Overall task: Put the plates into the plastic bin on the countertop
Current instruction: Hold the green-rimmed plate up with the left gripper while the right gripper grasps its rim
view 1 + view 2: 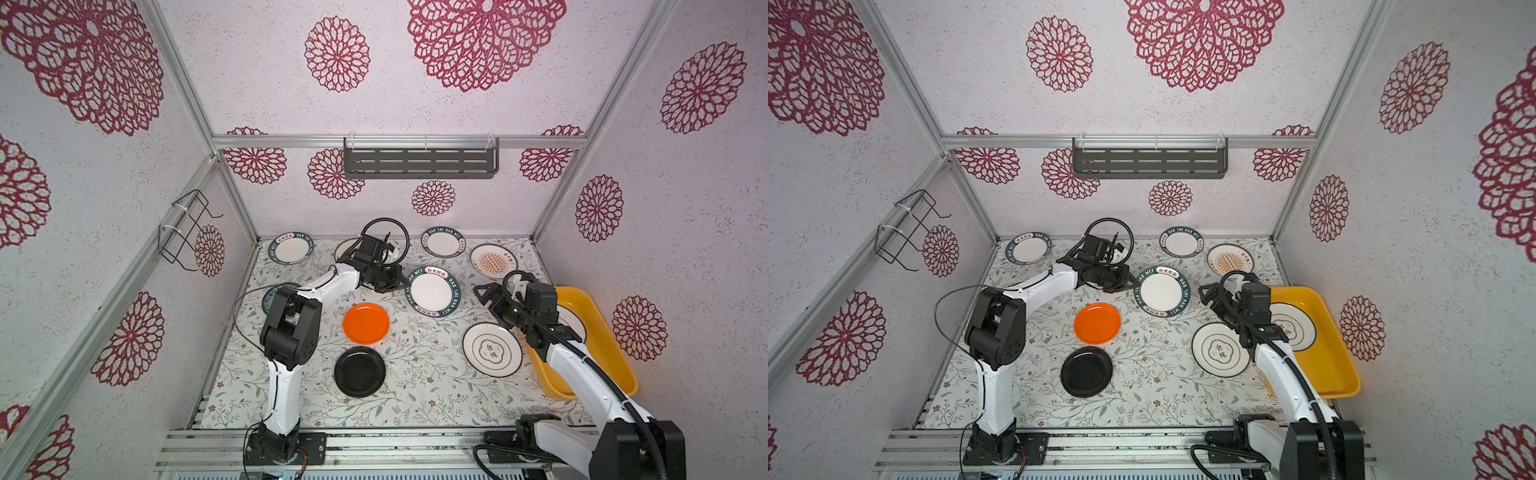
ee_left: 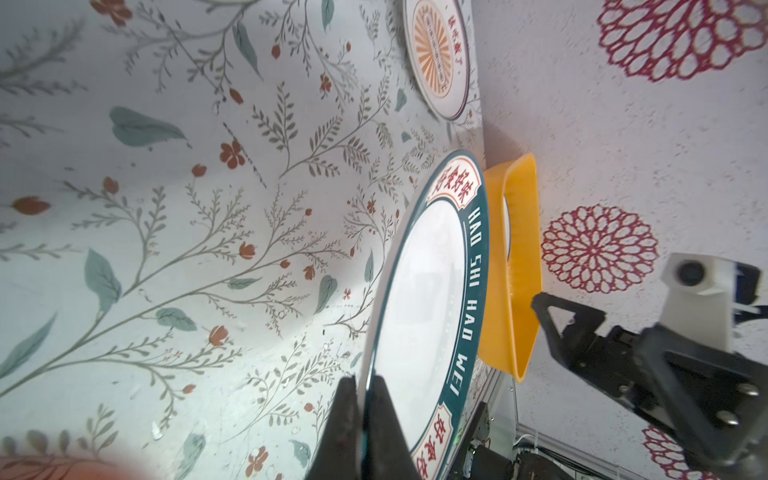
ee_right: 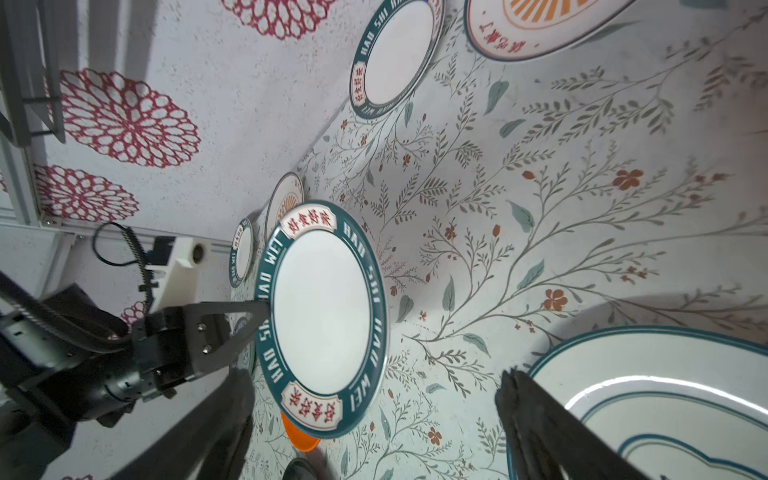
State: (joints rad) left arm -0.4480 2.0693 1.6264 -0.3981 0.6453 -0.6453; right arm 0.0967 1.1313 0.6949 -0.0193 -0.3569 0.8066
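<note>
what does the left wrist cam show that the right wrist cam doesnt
Only the left wrist view: the plastic bin, yellow-orange, lying beyond the held plate's far edge.
Only the right wrist view: a second teal-rimmed plate by the back wall, and a white plate with dark lines near the camera.
Both: the held plate, teal-rimmed, pinched at its rim by the left gripper; a sunburst plate; and the countertop.
</note>
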